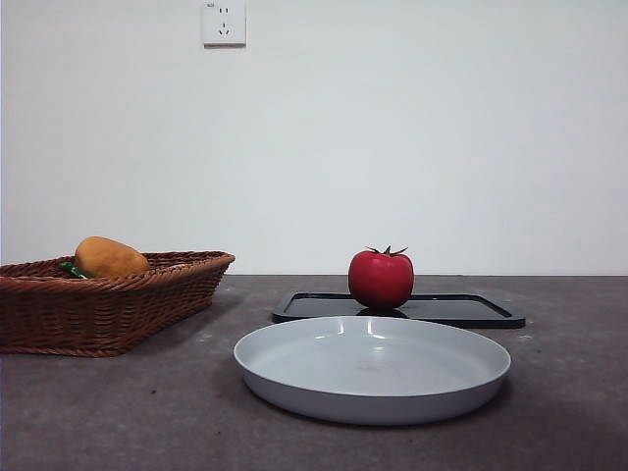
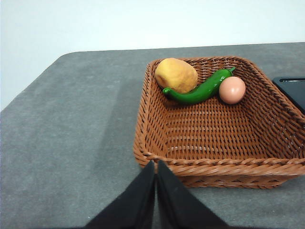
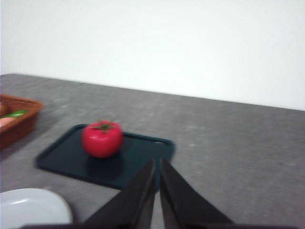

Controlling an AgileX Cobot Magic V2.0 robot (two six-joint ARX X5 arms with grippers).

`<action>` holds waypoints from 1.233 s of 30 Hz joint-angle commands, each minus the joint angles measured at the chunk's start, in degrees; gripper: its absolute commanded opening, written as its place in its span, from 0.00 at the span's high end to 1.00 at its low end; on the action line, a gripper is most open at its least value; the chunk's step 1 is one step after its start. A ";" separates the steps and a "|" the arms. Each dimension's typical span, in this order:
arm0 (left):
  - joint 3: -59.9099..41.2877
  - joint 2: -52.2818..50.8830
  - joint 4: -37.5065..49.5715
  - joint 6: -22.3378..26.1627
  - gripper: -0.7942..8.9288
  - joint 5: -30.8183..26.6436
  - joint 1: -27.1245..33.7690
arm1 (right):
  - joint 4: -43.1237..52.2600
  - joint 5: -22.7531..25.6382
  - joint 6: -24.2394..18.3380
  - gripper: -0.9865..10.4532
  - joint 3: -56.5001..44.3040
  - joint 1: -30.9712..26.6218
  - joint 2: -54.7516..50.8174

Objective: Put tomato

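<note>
a dark grey table (image 1: 569, 392) is seen, with a rough, speckled top. three things are set right on it. a brown woven basket (image 1: 108, 304) is placed at the left in the front view. a flat black tray (image 1: 461, 310) is laid further back, near the middle. a round grey plate (image 1: 373, 368) is put just in front of the tray, close to the camera.

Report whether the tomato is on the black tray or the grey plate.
On the black tray: the tomato sits upright there, stem up; the grey plate holds nothing.
</note>
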 commanded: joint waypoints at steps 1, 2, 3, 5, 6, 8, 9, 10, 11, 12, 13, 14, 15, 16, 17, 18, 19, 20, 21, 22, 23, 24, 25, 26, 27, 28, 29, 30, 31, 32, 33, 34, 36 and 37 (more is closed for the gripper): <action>-1.18 -0.09 -0.52 -0.13 0.91 -0.17 0.13 | 3.69 1.99 0.66 0.91 -4.83 -0.35 -3.34; -1.18 -0.09 -0.52 -0.13 0.91 -0.17 0.13 | 4.11 2.99 0.96 0.91 -6.21 -0.44 -4.37; -1.18 -0.09 -0.52 -0.13 0.91 -0.17 0.13 | 4.37 4.22 1.22 0.91 -7.63 -0.50 -5.40; -1.18 -0.09 -0.52 -0.13 0.91 -0.17 0.13 | 4.87 6.29 2.14 0.91 -10.27 -0.81 -7.21; -1.18 -0.09 -0.52 -0.13 0.91 -0.17 0.13 | 5.01 6.91 2.47 0.91 -11.32 -1.01 -7.91; -1.18 -0.09 -0.52 -0.13 0.91 -0.17 0.13 | 5.20 7.78 3.08 0.91 -13.29 -1.33 -9.31; -1.18 -0.09 -0.52 -0.13 0.91 -0.17 0.13 | 5.44 7.82 3.21 0.91 -14.32 -1.51 -9.99; -1.18 -0.09 -0.52 -0.13 0.91 -0.17 0.13 | 5.46 7.82 3.67 0.91 -15.12 -1.64 -10.56; -1.18 -0.07 -0.52 -0.13 0.91 -0.17 0.13 | 5.42 7.82 3.98 0.91 -15.82 -1.73 -11.02; -1.18 -0.07 -0.52 -0.13 0.91 -0.17 0.13 | 5.42 7.82 4.26 0.91 -16.39 -1.81 -11.41; -1.18 -0.09 -0.52 -0.13 0.91 -0.17 0.13 | 5.46 7.85 4.44 0.91 -17.05 -1.90 -11.78; -1.18 -0.09 -0.52 -0.13 0.91 -0.17 0.13 | 5.40 7.85 4.52 0.91 -17.62 -1.95 -12.11; -1.18 -0.09 -0.52 -0.13 0.91 -0.17 0.13 | 5.35 7.85 4.52 0.91 -18.21 -1.92 -12.44; -1.18 -0.09 -0.52 -0.13 0.91 -0.17 0.13 | 4.74 7.87 4.55 0.91 -18.53 -1.92 -12.70; -1.18 -0.09 -0.52 -0.13 0.91 -0.17 0.13 | 3.96 8.22 4.52 0.91 -18.53 -1.95 -12.90; -1.18 -0.09 -0.52 -0.13 0.91 -0.17 0.13 | 3.45 8.81 4.52 0.91 -18.53 -1.95 -13.05; -1.18 -0.09 -0.52 -0.13 0.91 -0.17 0.13 | 2.93 9.16 4.50 0.91 -18.53 -1.95 -13.22; -1.18 -0.09 -0.52 -0.13 0.91 -0.17 0.13 | 2.49 9.35 4.48 0.91 -18.53 -1.95 -13.46; -1.18 -0.07 -0.52 -0.13 0.91 -0.17 0.13 | 2.12 9.84 4.48 0.91 -18.53 -1.95 -13.44; -1.18 -0.07 -0.52 -0.13 0.91 -0.17 0.13 | 1.60 10.34 4.50 0.91 -18.53 -1.95 -13.44; -1.18 -0.09 -0.52 -0.13 0.91 -0.17 0.13 | 0.79 10.45 4.48 0.91 -18.53 -1.95 -13.44; -1.18 -0.09 -0.55 -0.13 0.91 -0.17 0.13 | -0.20 10.45 4.46 0.91 -18.53 -1.97 -13.44; -1.18 -0.09 -0.52 -0.13 0.91 -0.17 0.13 | -1.60 10.45 4.42 0.91 -18.53 -1.97 -13.44; -1.18 -0.09 -0.55 -0.13 0.91 -0.17 0.13 | -1.73 10.62 4.33 0.91 -18.53 -1.97 -13.44; -1.18 -0.09 -0.52 -0.13 0.91 -0.17 0.13 | -1.53 10.60 4.28 0.91 -18.53 -1.97 -13.44; -1.18 -0.09 -0.55 -0.13 0.91 -0.17 0.13 | -1.53 10.60 4.28 0.91 -18.53 -1.97 -13.44; -1.18 -0.09 -0.55 -0.13 0.91 -0.17 0.11 | -1.51 10.60 4.31 0.91 -18.53 -1.97 -13.44; -1.18 -0.09 -0.55 -0.13 0.91 -0.17 0.11 | -1.51 10.58 4.50 0.91 -18.53 -1.97 -13.44; -1.18 -0.07 -0.55 -0.13 0.91 -0.17 0.11 | -1.38 10.56 4.52 0.91 -18.53 -1.97 -13.44; -1.18 -0.07 -0.55 -0.13 0.91 -0.17 0.11 | -1.29 10.54 4.50 0.91 -18.53 -1.97 -13.44; -1.18 -0.09 -0.55 -0.13 0.91 -0.17 0.11 | -1.16 10.56 4.50 0.91 -18.53 -1.97 -13.44; -1.18 -0.09 -0.55 -0.13 0.91 -0.17 0.11 | -0.94 10.60 4.50 0.91 -18.53 -1.97 -13.44; -1.18 -0.09 -0.55 -0.13 0.91 -0.17 0.11 | -0.26 10.60 4.48 0.91 -18.53 -1.97 -13.44; -1.18 -0.07 -0.55 -0.13 0.91 -0.17 0.11 | -0.11 10.58 4.48 0.91 -18.49 -1.97 -13.44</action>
